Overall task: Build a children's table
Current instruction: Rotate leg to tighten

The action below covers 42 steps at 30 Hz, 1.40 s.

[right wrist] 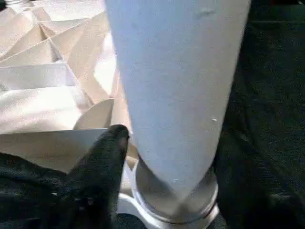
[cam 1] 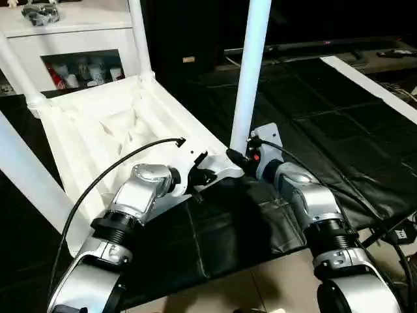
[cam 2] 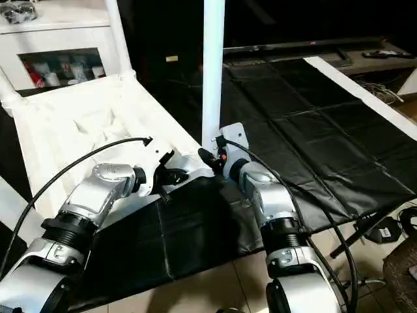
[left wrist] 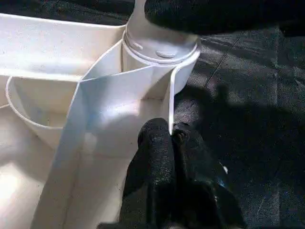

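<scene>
Left wrist view: left gripper [left wrist: 172, 138] has its two black fingers [left wrist: 155, 143] pressed together, tips pinching the thin edge of the table top [cam 1: 98, 137] just beside the near corner socket [left wrist: 159, 59]. I read it as holding the top, not just bracing it.

Right wrist view: right gripper [right wrist: 167, 157] straddles the near leg [right wrist: 176, 90] low down, one finger [right wrist: 102, 157] on one side and a dark shape on the other. I can't tell whether it's clamped on the tube or standing just clear.

Left eye view: the top lies upside down, ribbed underside up, tilted, left of centre on the black mat [cam 1: 326, 117]. The near leg stands upright at centre frame, base seated in the socket. Three more legs are up: one at top centre-left [cam 1: 139, 36], one at the upper left corner [cam 1: 18, 75], one running down the left edge [cam 1: 29, 176]. White cabinet [cam 1: 71, 32] sits upper left behind the table.

Progress, my judgement: all four legs look mounted, so assembly is nearly done. Left to do: confirm the near leg is fully home, let go, flip the table upright. Seating of the far three legs is too small to check.
</scene>
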### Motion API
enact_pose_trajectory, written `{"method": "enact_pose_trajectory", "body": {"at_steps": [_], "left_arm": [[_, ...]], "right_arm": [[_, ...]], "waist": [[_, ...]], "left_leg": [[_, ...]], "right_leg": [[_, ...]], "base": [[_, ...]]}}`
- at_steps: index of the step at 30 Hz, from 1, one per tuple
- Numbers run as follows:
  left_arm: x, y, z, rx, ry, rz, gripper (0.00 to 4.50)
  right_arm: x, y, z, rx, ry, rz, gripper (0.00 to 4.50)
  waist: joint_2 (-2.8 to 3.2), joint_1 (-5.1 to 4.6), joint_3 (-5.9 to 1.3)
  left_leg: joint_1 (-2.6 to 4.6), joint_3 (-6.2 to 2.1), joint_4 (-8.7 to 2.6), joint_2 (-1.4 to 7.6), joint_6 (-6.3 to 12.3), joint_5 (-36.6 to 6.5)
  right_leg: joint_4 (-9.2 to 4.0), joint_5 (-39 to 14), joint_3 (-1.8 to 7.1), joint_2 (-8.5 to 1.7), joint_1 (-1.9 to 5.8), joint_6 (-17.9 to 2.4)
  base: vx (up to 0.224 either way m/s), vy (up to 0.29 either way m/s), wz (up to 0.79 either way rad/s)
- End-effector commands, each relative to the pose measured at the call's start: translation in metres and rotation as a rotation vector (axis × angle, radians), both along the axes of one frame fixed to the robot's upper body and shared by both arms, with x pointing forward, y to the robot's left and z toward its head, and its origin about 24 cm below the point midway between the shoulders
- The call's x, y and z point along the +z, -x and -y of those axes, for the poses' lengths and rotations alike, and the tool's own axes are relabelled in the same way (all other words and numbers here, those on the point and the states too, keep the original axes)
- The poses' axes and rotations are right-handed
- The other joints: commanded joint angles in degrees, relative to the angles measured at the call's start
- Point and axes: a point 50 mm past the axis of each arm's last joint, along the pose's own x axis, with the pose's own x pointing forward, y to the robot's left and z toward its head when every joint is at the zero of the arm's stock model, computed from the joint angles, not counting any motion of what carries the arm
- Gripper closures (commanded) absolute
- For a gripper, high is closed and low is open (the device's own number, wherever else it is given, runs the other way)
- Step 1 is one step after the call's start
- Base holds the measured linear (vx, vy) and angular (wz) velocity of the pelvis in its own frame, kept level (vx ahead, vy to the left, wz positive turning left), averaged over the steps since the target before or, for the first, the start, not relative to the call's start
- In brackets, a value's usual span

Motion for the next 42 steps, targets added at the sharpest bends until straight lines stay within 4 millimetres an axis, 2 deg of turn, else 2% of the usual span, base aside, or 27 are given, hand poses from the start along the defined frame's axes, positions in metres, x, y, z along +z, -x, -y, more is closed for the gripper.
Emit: {"method": "enact_pose_trajectory", "body": {"at_steps": [1, 4, 6, 11, 16, 27, 28, 29, 30, 31, 32, 33, 36, 37, 39, 40, 42], "left_arm": [[0.023, -0.001, 0.031, -0.101, 0.076, 0.084, 4.5], [0.023, -0.001, 0.031, -0.101, 0.076, 0.084, 4.5], [0.023, -0.001, 0.031, -0.101, 0.076, 0.084, 4.5], [0.023, -0.001, 0.031, -0.101, 0.076, 0.084, 4.5], [0.023, -0.001, 0.031, -0.101, 0.076, 0.084, 4.5], [0.024, -0.001, 0.031, -0.098, 0.074, 0.084, 4.5], [0.022, 0.0, 0.007, -0.229, 0.004, 0.1, 4.5], [0.021, 0.003, -0.011, -0.331, -0.056, 0.097, 4.5], [0.02, 0.007, -0.029, -0.436, -0.12, 0.078, 4.5], [0.02, 0.007, -0.029, -0.436, -0.12, 0.078, 4.5], [0.02, 0.007, -0.029, -0.437, -0.12, 0.077, 4.5], [0.02, 0.007, -0.029, -0.437, -0.12, 0.076, 4.5], [0.019, 0.008, -0.029, -0.44, -0.126, 0.075, 4.5], [0.019, 0.008, -0.03, -0.445, -0.129, 0.074, 4.5], [0.019, 0.01, -0.032, -0.478, -0.132, 0.073, 4.5], [0.019, 0.011, -0.033, -0.503, -0.136, 0.078, 4.5], [0.02, 0.014, -0.035, -0.568, -0.145, 0.086, 4.5]], "right_arm": [[-0.008, 0.016, -0.044, 0.206, -0.066, -0.058, 1.41], [-0.008, 0.016, -0.044, 0.206, -0.066, -0.058, 1.23], [-0.008, 0.016, -0.044, 0.206, -0.066, -0.058, 0.95], [-0.008, 0.016, -0.044, 0.206, -0.066, -0.058, 0.5], [-0.008, 0.016, -0.044, 0.206, -0.066, -0.058, 0.07], [-0.009, 0.016, -0.043, 0.206, -0.065, -0.057, 0.07], [-0.007, 0.019, 0.001, 0.328, -0.053, -0.045, 0.07], [-0.002, 0.025, 0.032, 0.423, -0.037, -0.045, 0.07], [0.006, 0.034, 0.062, 0.527, -0.016, -0.054, 0.07], [0.006, 0.034, 0.062, 0.527, -0.016, -0.054, 0.07], [0.005, 0.034, 0.063, 0.528, -0.016, -0.057, 0.07], [0.005, 0.034, 0.063, 0.53, -0.016, -0.059, 0.07], [0.005, 0.035, 0.064, 0.532, -0.017, -0.06, 0.07], [0.005, 0.036, 0.065, 0.538, -0.019, -0.061, 0.07], [0.007, 0.041, 0.067, 0.587, -0.028, -0.068, 0.07], [0.007, 0.043, 0.068, 0.604, -0.029, -0.07, 0.07], [0.007, 0.046, 0.071, 0.635, -0.028, -0.074, 0.07]], "waist": [[0.17, 0.57, -4.26], [0.16, 0.58, -4.18], [0.15, 0.58, -4.18], [0.16, 0.56, -4.25], [0.17, 0.6, -4.26], [0.19, 0.64, -4.2], [0.52, 0.76, -4.18], [0.28, 1.24, -4.22], [0.42, 1.44, -4.44], [0.46, 1.97, -4.43], [0.33, 2.21, -4.44], [0.22, 2.22, -4.38], [0.33, 2.81, -4.19], [0.46, 3.23, -4.27], [0.42, 3.92, -4.27], [0.16, 4.05, -4.24], [0.13, 4.35, -4.24]], "left_leg": [[-0.22, -0.11, -3.33, 1.14, 4.03, -6.9], [-0.18, -0.11, -3.39, 1.13, 3.41, -7.8], [-0.12, -0.11, -3.41, 1.14, 3.19, -7.8], [-0.19, -0.15, -3.4, 1.19, 3.33, -7.1], [-0.12, -0.1, -3.38, 1.18, 3.37, -7.2], [-0.15, -0.12, -3.43, 1.17, 3.23, -7.4], [-0.07, -0.15, -3.41, 1.04, 3.39, -7.9], [0.09, -0.22, -3.37, 0.88, 4.48, -9.2], [0.13, -0.02, -3.17, 1.37, 5.78, -8.3], [0.15, -0.14, -3.24, 1.45, 6.42, -7.9], [-0.06, 0.1, -3.05, 1.62, 6.82, -6.4], [-0.41, 0.14, -3.03, 1.48, 6.64, -6.1], [0.03, 0.21, -3.07, 1.56, 4.64, -8.1], [0.29, 0.19, -3.07, 1.71, 4.0, -8.3], [0.95, 0.4, -3.12, 1.97, 3.53, -8.6], [0.55, 0.4, -3.18, 1.83, 3.44, -8.8], [0.31, 0.3, -3.2, 1.72, 3.58, -9.1]], "right_leg": [[-3.67, -13.4, 3.29, -4.14, 3.96, -10.5], [-3.96, -15.9, 3.31, -4.17, 3.93, -9.5], [-3.99, -16.1, 3.34, -4.12, 3.84, -9.2], [-3.66, -13.9, 3.42, -4.12, 3.93, -10.0], [-3.69, -14.1, 3.47, -4.15, 3.89, -10.2], [-3.83, -15.1, 3.41, -4.15, 3.85, -9.6], [-4.04, -15.6, 3.32, -4.11, 3.89, -9.4], [-4.6, -16.8, 3.08, -3.88, 4.2, -8.4], [-3.61, -13.0, 3.76, -3.96, 4.03, -8.7], [-3.68, -11.5, 3.52, -3.8, 4.1, -9.3], [-2.94, -7.8, 3.62, -3.8, 3.95, -10.7], [-2.78, -7.7, 3.41, -3.8, 4.0, -11.4], [-3.63, -15.6, 3.37, -4.33, 3.7, -10.6], [-3.71, -16.2, 3.41, -4.29, 3.51, -10.5], [-3.51, -14.3, 3.69, -4.07, 2.94, -11.5], [-3.23, -13.8, 3.67, -3.95, 3.34, -11.3], [-3.28, -15.0, 3.63, -4.16, 3.48, -10.3]], "base": [[0.0, 0.0, 0.0], [0.0, 0.0, 0.0], [0.0, 0.0, 0.0], [0.0, 0.0, 0.0], [0.0, 0.0, 0.0], [0.0, 0.0, 0.0], [0.0, 0.0, 0.0], [0.0, 0.0, 0.0], [0.0, 0.0, 0.0], [0.0, 0.0, 0.0], [0.0, 0.0, 0.0], [0.0, 0.0, 0.0], [0.0, 0.0, 0.0], [0.0, 0.0, 0.0], [0.0, 0.0, 0.0], [0.0, 0.0, 0.0], [0.0, 0.0, 0.0]]}}
